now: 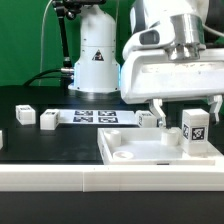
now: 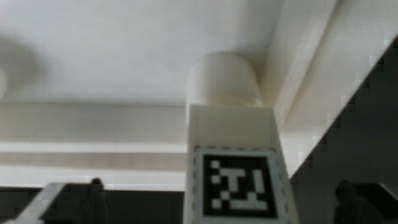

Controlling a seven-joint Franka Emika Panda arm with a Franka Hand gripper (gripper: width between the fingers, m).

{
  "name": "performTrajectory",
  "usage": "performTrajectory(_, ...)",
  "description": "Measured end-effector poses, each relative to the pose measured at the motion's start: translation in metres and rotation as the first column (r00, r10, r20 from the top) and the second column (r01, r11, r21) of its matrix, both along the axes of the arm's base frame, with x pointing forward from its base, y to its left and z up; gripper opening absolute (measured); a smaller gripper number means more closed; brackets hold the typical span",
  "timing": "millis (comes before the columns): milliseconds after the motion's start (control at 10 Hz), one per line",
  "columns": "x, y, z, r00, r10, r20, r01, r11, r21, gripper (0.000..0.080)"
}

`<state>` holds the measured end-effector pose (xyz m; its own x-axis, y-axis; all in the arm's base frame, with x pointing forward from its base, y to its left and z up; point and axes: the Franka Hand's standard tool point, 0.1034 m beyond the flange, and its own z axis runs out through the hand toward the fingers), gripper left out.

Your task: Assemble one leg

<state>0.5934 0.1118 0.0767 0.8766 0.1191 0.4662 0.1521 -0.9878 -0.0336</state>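
A leg (image 1: 195,127), a small white post with a black-and-white tag, stands upright at the near corner of the large flat white square piece (image 1: 140,148), toward the exterior view's right. My gripper (image 1: 185,108) hangs over it, jaws open, one finger (image 1: 156,108) on each side of the leg with a gap to each. In the wrist view the leg (image 2: 231,140) runs between the dark fingertips (image 2: 71,203), its tag facing the camera, with the square piece (image 2: 107,60) behind it. The gripper (image 2: 217,205) holds nothing.
Two more white legs (image 1: 25,114) (image 1: 48,120) lie on the black table at the exterior view's left, and another small white part (image 1: 147,119) is by the square piece. The marker board (image 1: 95,117) lies behind. A white robot base (image 1: 95,55) stands at the back.
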Motion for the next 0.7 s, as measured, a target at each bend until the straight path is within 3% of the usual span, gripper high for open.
performTrajectory(100, 0.0006, 0.0008, 0.0041, 1.0, 0.002, -0.007, -0.002, 1.0, 0.001, 0.0649)
performTrajectory(400, -0.003, 0.0031, -0.0012, 0.998, 0.009, -0.068, -0.008, 1.0, 0.004, 0.0649)
performTrajectory(700, 0.0026, -0.0005, -0.0009, 0.954, 0.018, -0.298, -0.015, 1.0, 0.013, 0.0649)
